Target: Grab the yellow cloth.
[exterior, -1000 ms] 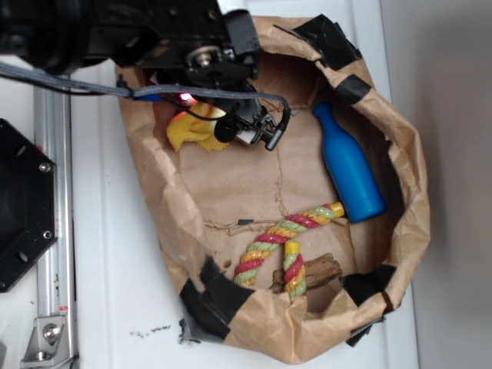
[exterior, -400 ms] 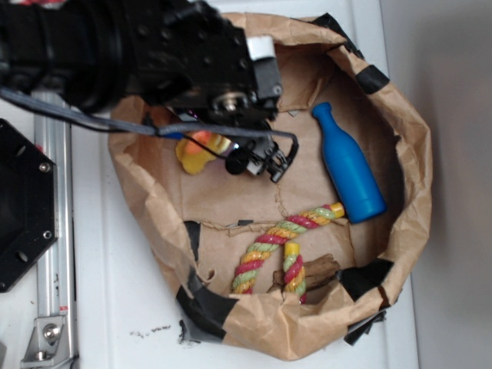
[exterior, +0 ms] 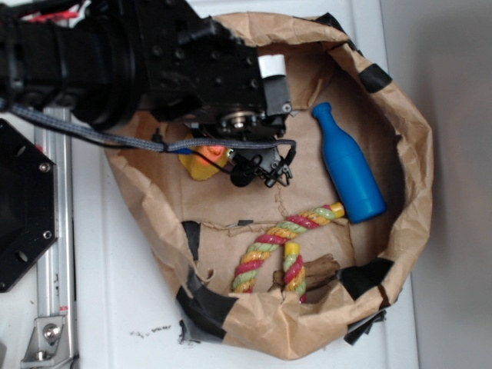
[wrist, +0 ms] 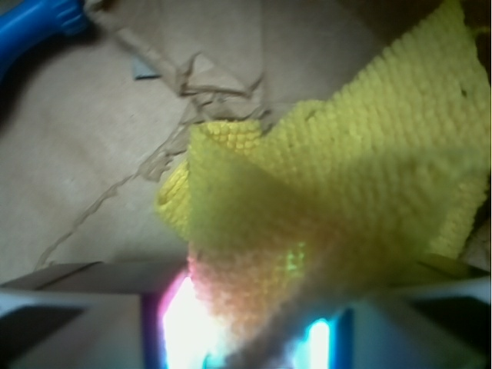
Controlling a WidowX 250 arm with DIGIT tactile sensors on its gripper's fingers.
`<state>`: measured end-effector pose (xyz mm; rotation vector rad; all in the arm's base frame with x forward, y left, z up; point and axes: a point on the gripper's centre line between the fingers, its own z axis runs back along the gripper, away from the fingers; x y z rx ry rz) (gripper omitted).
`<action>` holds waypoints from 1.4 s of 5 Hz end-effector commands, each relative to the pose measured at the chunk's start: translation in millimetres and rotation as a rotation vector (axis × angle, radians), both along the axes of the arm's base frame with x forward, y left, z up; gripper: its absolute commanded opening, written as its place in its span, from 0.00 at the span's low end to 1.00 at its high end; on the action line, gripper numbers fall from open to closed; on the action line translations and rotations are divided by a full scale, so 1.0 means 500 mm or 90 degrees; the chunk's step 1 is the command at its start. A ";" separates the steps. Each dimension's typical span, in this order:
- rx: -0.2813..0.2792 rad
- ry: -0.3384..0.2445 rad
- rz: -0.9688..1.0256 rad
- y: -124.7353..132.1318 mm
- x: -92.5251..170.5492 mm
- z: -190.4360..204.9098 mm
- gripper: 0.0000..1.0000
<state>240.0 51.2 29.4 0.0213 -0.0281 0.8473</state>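
1. Yellow terry: the yellow cloth covers the centre and right of the wrist view, draped upward from the end effector's base at 6 o'clock, folds hanging free over the brown paper floor. In the exterior view only a small patch of the yellow cloth shows, tucked under the arm at approx. 10 o'clock of the paper bag.
2. End effector: appears pressed together on the cloth; fabric runs straight into the jaws in the wrist view. Fingertips themselves not clearly resolved in the exterior view.
3. Other contents: blue bottle at 2 o'clock, well apart from the cloth; braided rope and a wood piece at 6 o'clock. None touching the cloth.
4. Step in hand (judgement): grasp made, lift phase. Cloth looks partly raised, lower fold near or on the bag floor; cannot tell which.
5. Next move calls for: hold grip, raise straight up, clear the bag wall at 9 o'clock.
6. Bag sits on white worktop.
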 end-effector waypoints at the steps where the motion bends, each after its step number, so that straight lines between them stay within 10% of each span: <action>1: 0.001 -0.083 -0.149 -0.007 0.028 0.120 0.00; 2: 0.000 -0.162 -0.295 -0.061 0.040 0.223 0.00; 4: -0.040 -0.100 -0.603 -0.094 0.066 0.332 0.00; 7: -0.042 -0.071 -0.562 -0.028 0.033 0.294 0.00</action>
